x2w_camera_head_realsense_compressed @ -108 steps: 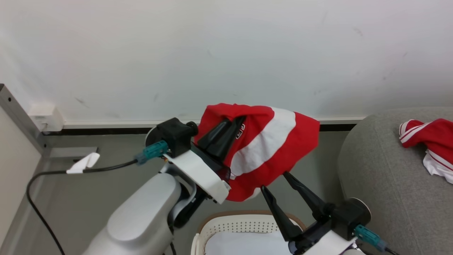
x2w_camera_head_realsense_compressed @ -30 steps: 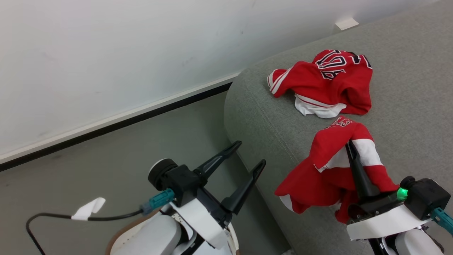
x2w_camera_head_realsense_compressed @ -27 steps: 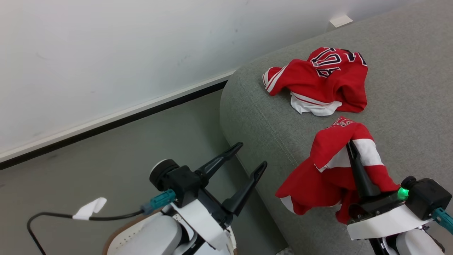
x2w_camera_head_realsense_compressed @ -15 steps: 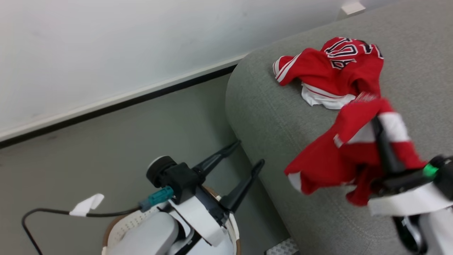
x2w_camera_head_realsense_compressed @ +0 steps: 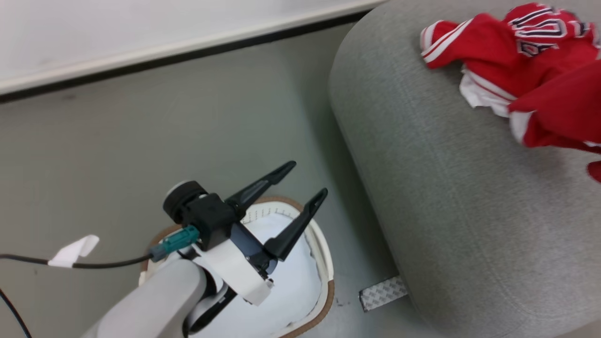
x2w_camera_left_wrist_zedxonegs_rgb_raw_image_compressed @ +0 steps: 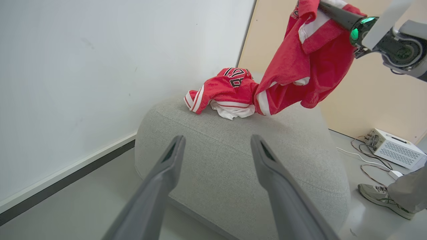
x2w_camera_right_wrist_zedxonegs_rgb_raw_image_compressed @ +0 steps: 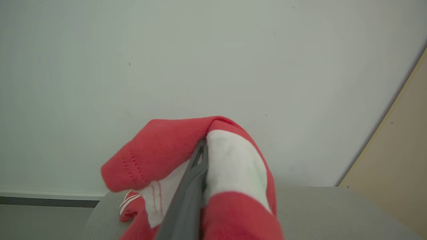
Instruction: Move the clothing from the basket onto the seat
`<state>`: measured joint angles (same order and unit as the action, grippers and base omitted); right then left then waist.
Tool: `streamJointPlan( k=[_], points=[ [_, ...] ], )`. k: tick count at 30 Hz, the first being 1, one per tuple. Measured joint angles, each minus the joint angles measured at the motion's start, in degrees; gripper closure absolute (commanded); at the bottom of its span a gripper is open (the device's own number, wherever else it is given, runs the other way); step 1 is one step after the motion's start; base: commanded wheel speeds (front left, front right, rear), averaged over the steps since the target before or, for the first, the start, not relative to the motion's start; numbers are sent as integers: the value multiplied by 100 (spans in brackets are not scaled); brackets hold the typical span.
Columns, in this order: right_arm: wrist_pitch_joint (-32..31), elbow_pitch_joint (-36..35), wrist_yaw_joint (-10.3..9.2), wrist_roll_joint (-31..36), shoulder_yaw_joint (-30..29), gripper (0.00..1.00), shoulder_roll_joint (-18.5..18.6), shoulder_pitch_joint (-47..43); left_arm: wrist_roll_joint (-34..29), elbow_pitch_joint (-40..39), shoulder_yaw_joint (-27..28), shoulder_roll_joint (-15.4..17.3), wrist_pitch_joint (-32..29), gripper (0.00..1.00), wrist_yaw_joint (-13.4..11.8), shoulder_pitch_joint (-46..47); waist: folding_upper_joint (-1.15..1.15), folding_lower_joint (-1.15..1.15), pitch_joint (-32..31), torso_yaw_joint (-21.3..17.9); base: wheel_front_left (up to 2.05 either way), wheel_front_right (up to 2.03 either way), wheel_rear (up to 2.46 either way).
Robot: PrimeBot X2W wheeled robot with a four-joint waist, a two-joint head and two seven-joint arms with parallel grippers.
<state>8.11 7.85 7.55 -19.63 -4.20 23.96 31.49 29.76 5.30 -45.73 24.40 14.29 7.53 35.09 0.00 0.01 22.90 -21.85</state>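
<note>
Head camera has been swung downward over the last half second, so the whole frame is shifted. Against the seat, the held garment has been carried farther in: it now overlaps the jersey lying there, where a gap was seen a second ago.

Right gripper (x2w_camera_right_wrist_zedxonegs_rgb_raw_image_compressed: 201, 146) is pressed together, pinching the held garment (x2w_camera_left_wrist_zedxonegs_rgb_raw_image_compressed: 310, 66) at a fold of red and white stripe. Cloth is draped down both sides of the fingers and hangs above the seat (x2w_camera_head_realsense_compressed: 446, 197). Whether its lowest corner touches the cushion cannot be told.

Jersey (x2w_camera_left_wrist_zedxonegs_rgb_raw_image_compressed: 227, 90) is crumpled on the far part of the seat, number print up, white cloth showing at its near edge.

Left gripper (x2w_camera_head_realsense_compressed: 307, 178) is spread wide, nothing between the fingers. It is held over the basket (x2w_camera_head_realsense_compressed: 330, 293), fingers aimed at the seat's left flank.

Basket is set on the floor (x2w_camera_head_realsense_compressed: 117, 141) just left of the seat. Pale lining (x2w_camera_head_realsense_compressed: 296, 281) is seen inside, partly hidden by the left arm.

A grey tape patch (x2w_camera_head_realsense_compressed: 382, 293) is stuck to the floor between basket and seat. A person's shoe (x2w_camera_left_wrist_zedxonegs_rgb_raw_image_compressed: 380, 196) and a white box (x2w_camera_left_wrist_zedxonegs_rgb_raw_image_compressed: 393, 151) with cables are seen off the seat's right end.
</note>
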Motion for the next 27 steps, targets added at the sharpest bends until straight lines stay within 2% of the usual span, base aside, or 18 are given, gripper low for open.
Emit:
streamJointPlan(
  k=[1, 2, 6, 10, 17, 20, 21, 22, 23, 24, 25, 27],
  points=[
    [0, 0, 0, 0, 0, 100, 0, 0, 0, 0, 0, 0, 0, 0, 0, 0, 0, 0, 0, 0, 0, 0, 0],
    [-220, 244, 0, -132, -99, 100, 171, 76, 1, -60, 32, 71, -13, 0, 0, 48, 0, 0, 171, 80, 0, 0, 0],
    [-749, 947, 0, -178, -115, 100, 481, 157, 5, -174, 62, 182, -19, 0, 0, 140, 0, 0, 478, 235, 0, 0, 0],
    [-1249, 1672, 0, -143, -163, 100, 641, 495, 9, -200, 70, 221, -22, 0, 0, 149, 0, 0, 721, 356, 0, 0, 0],
    [-2648, 2852, 0, -172, 49, 100, 717, 1036, 25, -193, 104, 215, -9, 0, 0, 225, 0, 0, 876, 527, 0, 0, 0],
    [-3017, 3032, 0, -247, 201, 98, 736, 1136, 31, -172, 120, 186, 2, 0, 0, 231, 0, 0, 859, 580, 0, 0, 0],
    [-3139, 3074, 0, -286, 237, 86, 739, 1178, 35, -163, 122, 186, 18, 0, 0, 231, 0, 0, 852, 590, 0, 0, 0],
    [-3223, 3080, 0, -313, 289, 82, 748, 1195, 42, -147, 127, 183, 19, 0, 0, 231, 0, 0, 843, 597, 0, 0, 0],
    [-3276, 3082, 0, -350, 326, 60, 744, 1204, 43, -134, 133, 180, 25, 0, 0, 230, 0, 0, 832, 600, 0, 0, 0],
    [-3309, 3082, 0, -392, 356, 25, 737, 1209, 43, -116, 136, 178, 37, 0, 0, 229, 0, 0, 814, 601, 0, 0, 0],
    [-3353, 3078, 0, -422, 394, 0, 736, 1210, 48, -90, 140, 171, 41, 0, 0, 226, 0, 0, 789, 600, 0, 0, 0],
    [-3364, 3061, 0, -441, 459, 0, 743, 1210, 53, -55, 142, 162, 41, 0, 0, 219, 0, 0, 758, 599, 0, 0, 0]
  ],
)
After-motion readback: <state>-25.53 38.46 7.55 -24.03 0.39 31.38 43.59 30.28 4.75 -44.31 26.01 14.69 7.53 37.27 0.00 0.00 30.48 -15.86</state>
